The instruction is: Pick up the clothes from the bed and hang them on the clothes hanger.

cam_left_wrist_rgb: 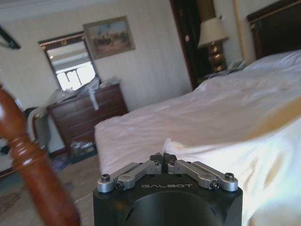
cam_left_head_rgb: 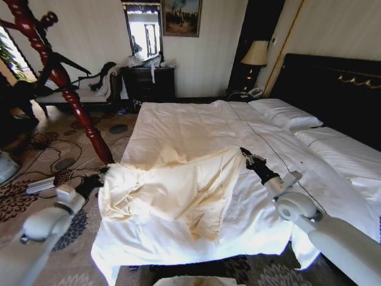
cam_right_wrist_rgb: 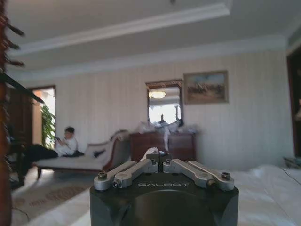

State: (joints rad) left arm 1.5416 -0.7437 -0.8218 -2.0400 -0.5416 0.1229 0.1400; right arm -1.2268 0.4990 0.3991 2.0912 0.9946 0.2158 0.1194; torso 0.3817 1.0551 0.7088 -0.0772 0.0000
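Both grippers are clamped on the cream cloth spread across the foot of the bed, left gripper pinching its left edge, right gripper its opposite upper corner, near the wooden coat stand.

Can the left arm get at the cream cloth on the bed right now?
Probably yes: the left gripper is already at the near-left edge of the cream cloth, shut at a fabric fold, with nothing between them.

Striped cream walls, dark dresser (mirror above), patterned carpet.
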